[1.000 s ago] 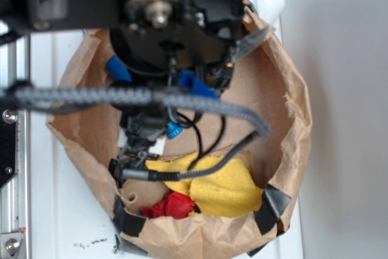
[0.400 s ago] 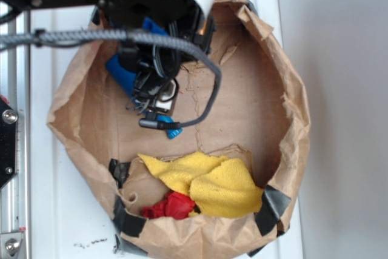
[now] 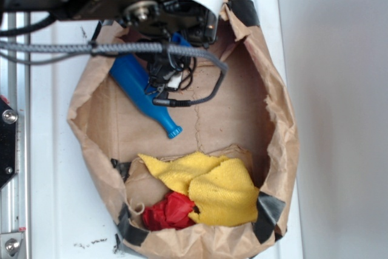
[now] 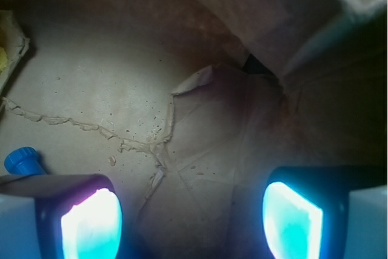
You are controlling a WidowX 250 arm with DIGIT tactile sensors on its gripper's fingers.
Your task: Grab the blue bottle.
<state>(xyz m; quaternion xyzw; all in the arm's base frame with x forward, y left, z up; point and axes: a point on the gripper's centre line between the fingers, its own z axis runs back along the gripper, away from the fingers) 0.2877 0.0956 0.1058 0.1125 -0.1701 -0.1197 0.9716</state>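
Exterior view shows the whole blue bottle [image 3: 142,94]: lying on its side on the floor of the brown paper bag [image 3: 285,144], fat end toward the bag's upper left wall, ridged cap pointing at the yellow cloth [image 3: 209,187]. Smooth bright-blue body tapering to a narrow neck. My arm and a grey braided cable [image 3: 73,48] cross over its upper end, so the base is partly covered there.

Wrist view shows only the bottle's cap [image 4: 23,161], poking out at the left edge just above my left finger; the body is cut off behind that finger. This view shows what the exterior doesn't: my gripper [image 4: 191,219] is spread wide, both pads glowing cyan, nothing between them but creased, torn bag floor. The bottle sits outside the gap, beside the left finger, not touching that I can confirm.

In the exterior view, the gripper itself is buried under my wrist hardware and wires; fingers not readable.

A red object [image 3: 170,210] sits against the yellow cloth at the bag's near wall, crumpled, can't tell what it is. The bag stands on a white bench [image 3: 48,210], black tape patches on the rim.
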